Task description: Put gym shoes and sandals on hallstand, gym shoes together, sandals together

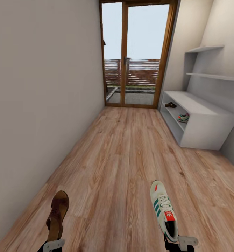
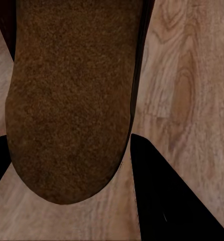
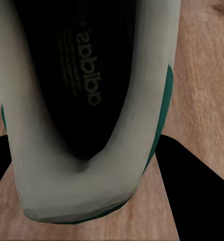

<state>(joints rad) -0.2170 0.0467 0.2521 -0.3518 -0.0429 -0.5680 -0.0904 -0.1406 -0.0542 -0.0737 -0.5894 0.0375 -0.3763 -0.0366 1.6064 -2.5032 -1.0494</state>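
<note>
The sandal (image 2: 72, 100) looks like rough, matt brown suede; the gym shoe (image 3: 87, 191) is smooth white leather; the floor (image 1: 123, 157) is wood-grain plank.

Black arms (image 1: 172, 246), pale grey wrist brackets (image 1: 188, 240)

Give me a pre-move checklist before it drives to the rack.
1. Left hand holds sandal: ok.
2. Right hand holds sneaker: ok.
3. Grip security on both: cannot tell, fingers mostly hidden.
4. Rack in sight, ahead right: ok.
5. Mates already on rack, sandal and sneaker on same level: ok.
6. Room beside each mate: cannot tell from here.
</note>
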